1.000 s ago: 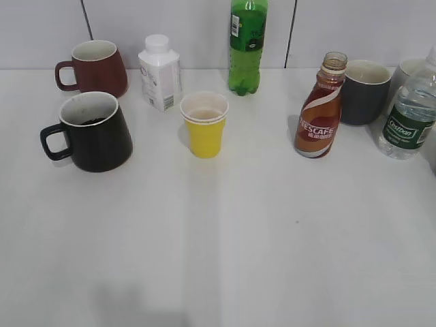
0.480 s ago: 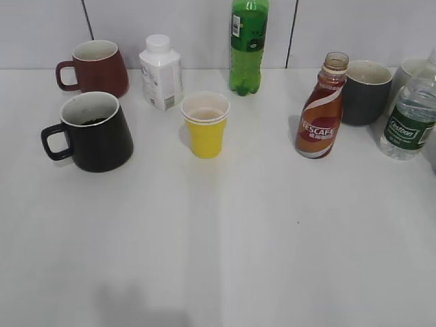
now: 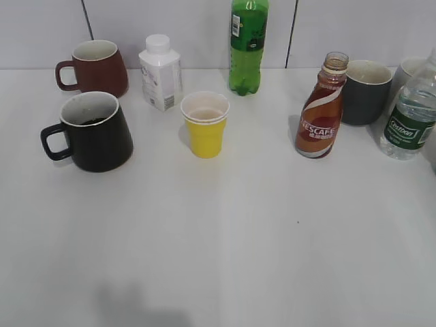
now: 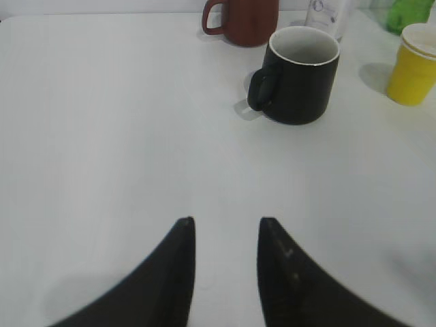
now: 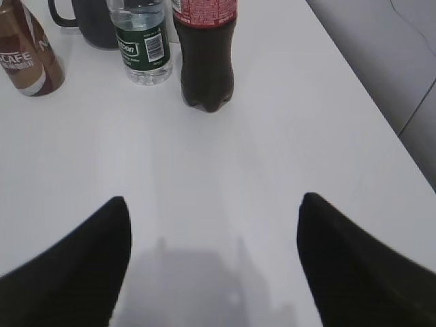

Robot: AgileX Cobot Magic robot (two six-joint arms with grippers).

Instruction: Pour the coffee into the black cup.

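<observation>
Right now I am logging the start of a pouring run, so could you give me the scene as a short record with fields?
coffee bottle: upright, cap off, right side of the table
black cup: upright on the left, handle pointing left, a little dark content inside
between them: yellow paper cup
back row: maroon mug, white bottle, green soda bottle, grey mug
far right: water bottle, dark cola bottle
left tool: open, empty, short of the black cup
right tool: open wide, empty
</observation>
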